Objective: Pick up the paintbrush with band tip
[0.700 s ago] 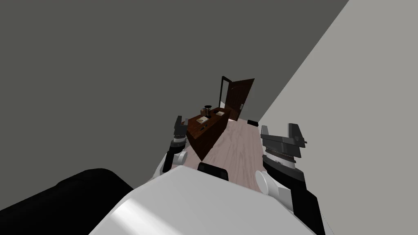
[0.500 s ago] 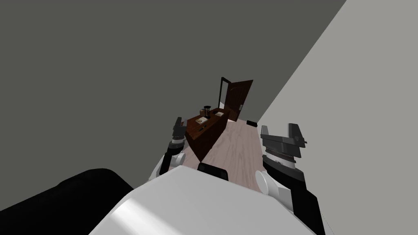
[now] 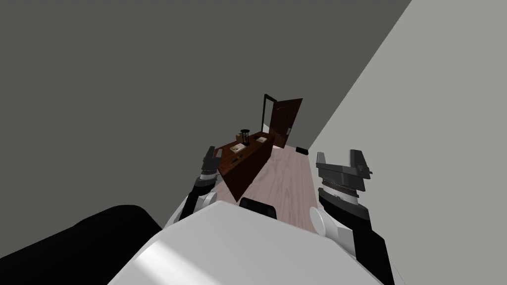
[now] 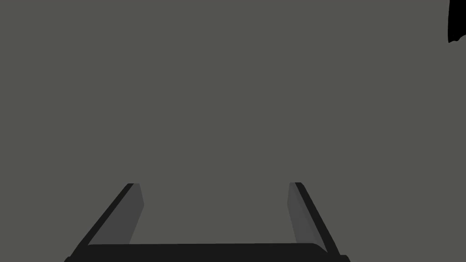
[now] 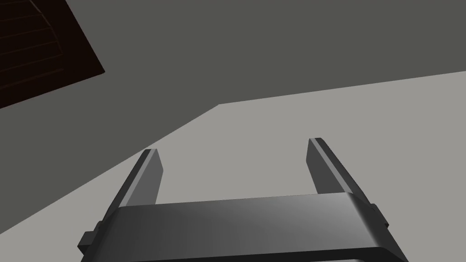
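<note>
A dark brown desk point(image 3: 246, 168) stands ahead on the floor, against the dark grey wall. On its top lies a small slim dark thing point(image 3: 236, 159), too small to tell whether it is the paintbrush. My left gripper point(image 3: 213, 152) only overlaps the desk's left end in the head view, with the desk still well ahead of it. In the left wrist view the left gripper point(image 4: 213, 183) is open and empty, facing a flat dark grey surface. My right gripper point(image 3: 338, 154) is raised at the right, well away from the desk. The right wrist view has the right gripper point(image 5: 234, 144) open with nothing between its fingers.
The desk top also carries a dark hourglass-like stand point(image 3: 245, 136) and two pale flat items point(image 3: 237, 147). Behind the desk a brown door point(image 3: 286, 121) stands open. Pale wooden floor point(image 3: 282, 183) runs between desk and light wall. A black area point(image 3: 74, 242) lies at lower left.
The whole head view has shifted, with desk and door now a little further left, so I have moved or turned. My left forearm has swung slightly left and down. The right arm is unchanged.
</note>
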